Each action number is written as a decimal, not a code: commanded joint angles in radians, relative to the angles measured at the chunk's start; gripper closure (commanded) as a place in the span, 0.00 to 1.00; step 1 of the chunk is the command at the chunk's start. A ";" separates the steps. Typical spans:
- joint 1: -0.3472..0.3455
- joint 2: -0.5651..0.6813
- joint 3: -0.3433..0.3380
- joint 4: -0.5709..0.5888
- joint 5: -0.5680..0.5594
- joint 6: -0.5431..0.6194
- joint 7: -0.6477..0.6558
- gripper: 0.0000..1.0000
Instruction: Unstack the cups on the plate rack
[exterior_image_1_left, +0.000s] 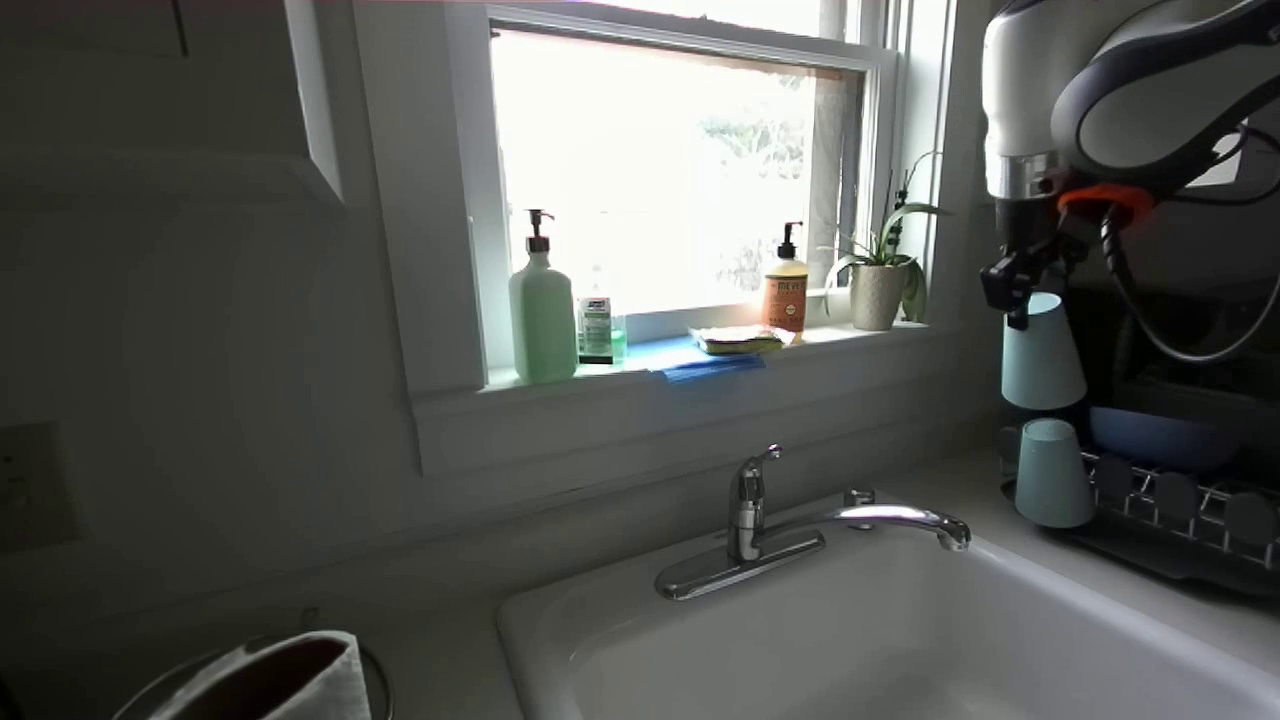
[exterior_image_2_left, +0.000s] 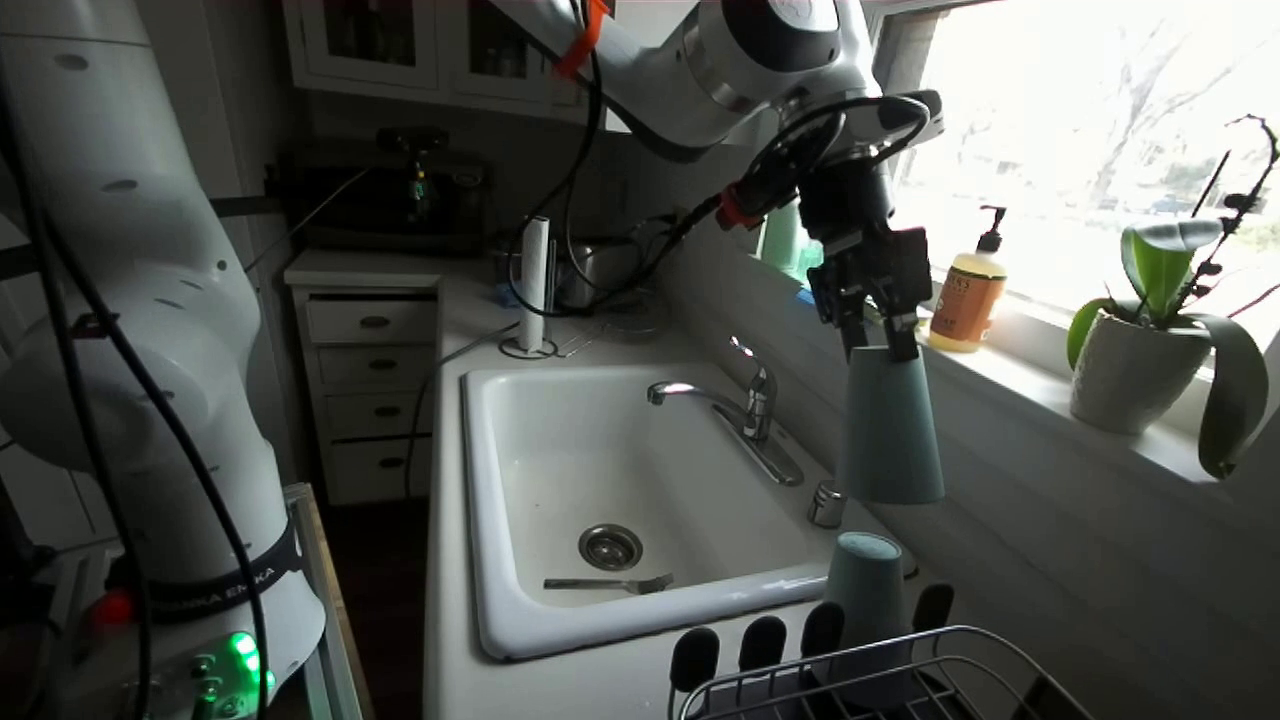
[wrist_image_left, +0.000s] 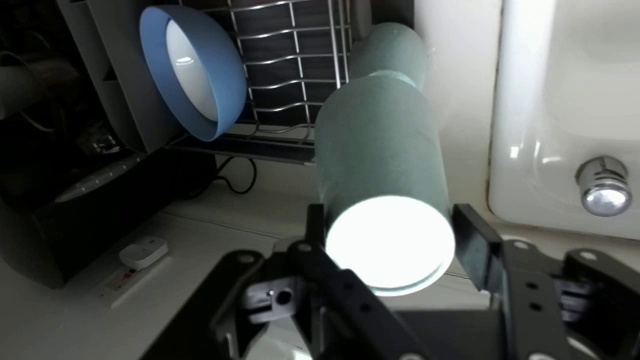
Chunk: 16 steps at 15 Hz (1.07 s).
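My gripper (exterior_image_2_left: 882, 350) points down and is shut on the narrow end of a pale blue cup (exterior_image_2_left: 893, 430), which is upside down. In the wrist view, the fingers (wrist_image_left: 392, 232) sit on either side of this cup's bright base, and the cup (wrist_image_left: 382, 145) hides part of what lies beyond. The other cup (exterior_image_2_left: 866, 590) stands upside down at the corner of the dark wire plate rack (exterior_image_2_left: 762, 642). The held cup (exterior_image_1_left: 1042, 360) hangs just above the lower cup (exterior_image_1_left: 1053, 478), with a gap between them in both exterior views. The rack also shows in the wrist view (wrist_image_left: 301, 81).
A blue bowl (wrist_image_left: 227, 75) sits in the rack. The white sink (exterior_image_2_left: 480, 560) with a faucet (exterior_image_2_left: 760, 400) is beside the rack. An orange soap bottle (exterior_image_2_left: 968, 300) and a potted plant (exterior_image_2_left: 1135, 370) stand on the window sill near the gripper.
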 joint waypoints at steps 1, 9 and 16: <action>0.009 -0.150 0.009 -0.113 0.151 -0.022 -0.071 0.61; -0.031 -0.340 0.032 -0.281 0.189 -0.179 -0.136 0.61; -0.100 -0.347 -0.002 -0.350 0.104 -0.173 -0.156 0.61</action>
